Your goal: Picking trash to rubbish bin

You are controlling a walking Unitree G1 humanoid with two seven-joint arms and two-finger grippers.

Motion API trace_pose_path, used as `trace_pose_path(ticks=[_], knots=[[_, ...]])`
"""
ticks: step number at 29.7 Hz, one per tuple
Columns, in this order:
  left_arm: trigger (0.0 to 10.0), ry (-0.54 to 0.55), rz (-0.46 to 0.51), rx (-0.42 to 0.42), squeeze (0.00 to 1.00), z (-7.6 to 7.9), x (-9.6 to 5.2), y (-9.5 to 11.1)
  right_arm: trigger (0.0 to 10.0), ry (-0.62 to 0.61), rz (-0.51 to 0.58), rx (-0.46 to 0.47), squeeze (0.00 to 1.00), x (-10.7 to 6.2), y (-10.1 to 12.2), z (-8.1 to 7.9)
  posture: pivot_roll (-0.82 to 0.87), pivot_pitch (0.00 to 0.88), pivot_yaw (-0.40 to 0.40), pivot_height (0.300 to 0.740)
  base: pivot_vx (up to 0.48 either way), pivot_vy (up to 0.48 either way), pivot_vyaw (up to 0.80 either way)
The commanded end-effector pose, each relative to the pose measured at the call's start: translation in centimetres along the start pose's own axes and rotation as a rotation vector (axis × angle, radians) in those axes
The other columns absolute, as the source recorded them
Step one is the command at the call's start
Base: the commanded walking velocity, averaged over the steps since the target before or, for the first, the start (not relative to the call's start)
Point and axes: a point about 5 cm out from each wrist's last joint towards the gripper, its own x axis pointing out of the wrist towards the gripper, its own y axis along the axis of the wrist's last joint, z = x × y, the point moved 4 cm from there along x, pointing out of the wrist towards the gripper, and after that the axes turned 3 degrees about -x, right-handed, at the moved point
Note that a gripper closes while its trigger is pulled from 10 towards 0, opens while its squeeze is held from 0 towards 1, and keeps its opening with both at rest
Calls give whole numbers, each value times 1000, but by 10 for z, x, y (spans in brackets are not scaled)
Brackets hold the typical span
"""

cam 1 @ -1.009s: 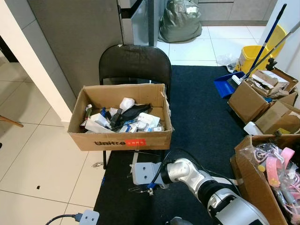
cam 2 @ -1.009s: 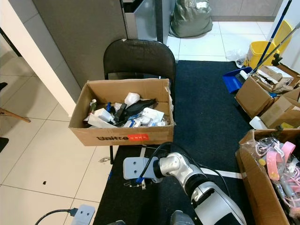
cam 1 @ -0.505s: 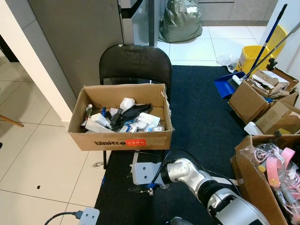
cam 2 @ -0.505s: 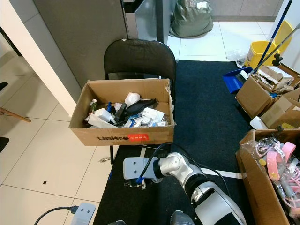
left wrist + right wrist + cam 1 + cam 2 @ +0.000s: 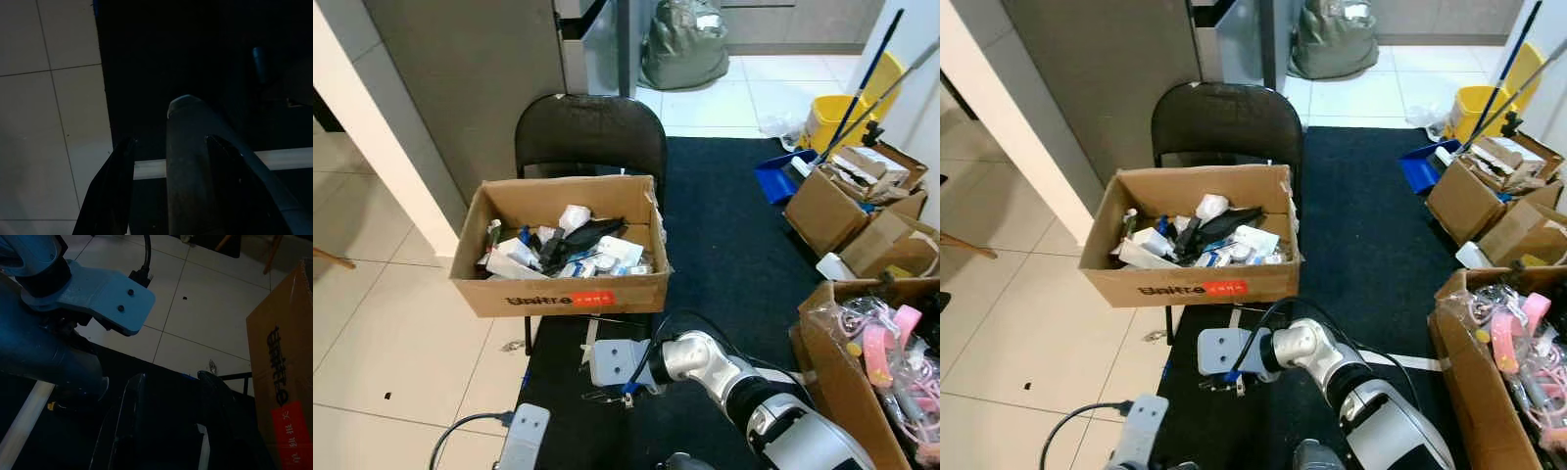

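Note:
An open cardboard box (image 5: 563,292) with a red label stands on a black chair (image 5: 590,127) and holds several pieces of trash (image 5: 570,245): white wrappers, bottles and a black bag. My right arm (image 5: 705,362) reaches low over the black carpet just in front of the box. In the right wrist view the right gripper (image 5: 172,377) is open over the carpet, with the box's labelled side (image 5: 283,382) close beside it. My left arm's wrist (image 5: 524,433) hangs at the lower left. The left gripper (image 5: 170,140) stands open, a dark grey rounded shape showing between its fingers.
Black carpet (image 5: 734,235) runs to the right of the chair, pale tiles (image 5: 391,323) to the left. Cardboard boxes (image 5: 847,211), a blue dustpan (image 5: 773,178) and a yellow mop bucket (image 5: 837,117) stand at the right. A box of pink items (image 5: 871,362) is near right. A grey-green bag (image 5: 683,44) sits behind.
The camera has shifted slightly. My left wrist has risen further into the lower left of the picture. The right arm and the box stay as they were.

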Motion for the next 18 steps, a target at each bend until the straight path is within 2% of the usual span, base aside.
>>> trace_pose_path(ticks=[1,18], knots=[[10000,-13,-56,-13,0,5,-2,-16,10000,7,-4,6,0,1,-1,-2,-48,73,47,740,0,0,0],[10000,-11,-74,-17,0,8,-1,-17,10000,8,-2,5,0,1,-1,-2,-50,75,47,740,0,0,0]])
